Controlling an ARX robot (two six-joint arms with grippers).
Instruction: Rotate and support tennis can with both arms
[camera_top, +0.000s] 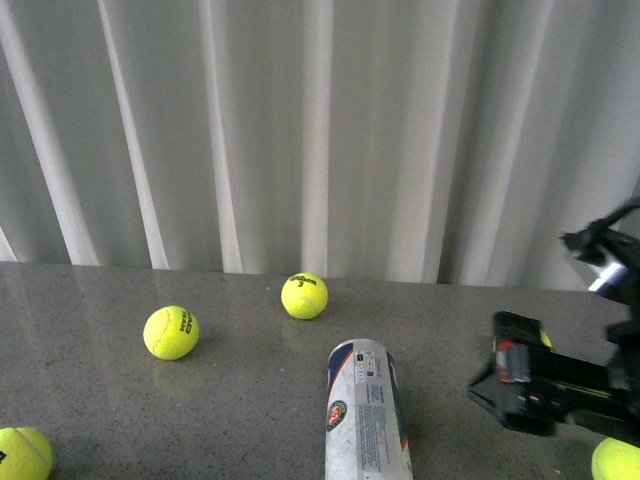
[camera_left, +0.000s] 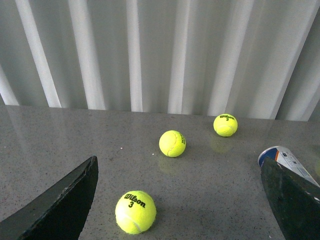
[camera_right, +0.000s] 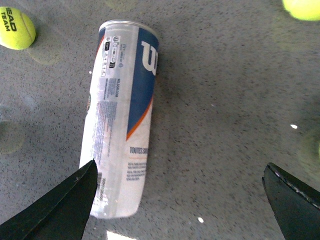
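Note:
The tennis can (camera_top: 367, 415) lies on its side on the grey table, its blue, white and orange label up, one end toward the curtain and the other cut off by the view's bottom edge. My right gripper (camera_top: 500, 385) is open and empty, low over the table just right of the can. In the right wrist view the can (camera_right: 122, 115) lies beside one finger (camera_right: 60, 210), with the gripper (camera_right: 180, 200) mostly over bare table. My left arm is out of the front view. Its gripper (camera_left: 179, 200) is open and empty, and the can's end (camera_left: 287, 160) shows behind one finger (camera_left: 295, 200).
Yellow tennis balls lie loose: two beyond the can (camera_top: 171, 332) (camera_top: 304, 296), one at the front left (camera_top: 20, 455), one at the front right (camera_top: 615, 460). No ball lies between my left gripper's fingers. A white curtain (camera_top: 320, 130) closes off the table's far edge.

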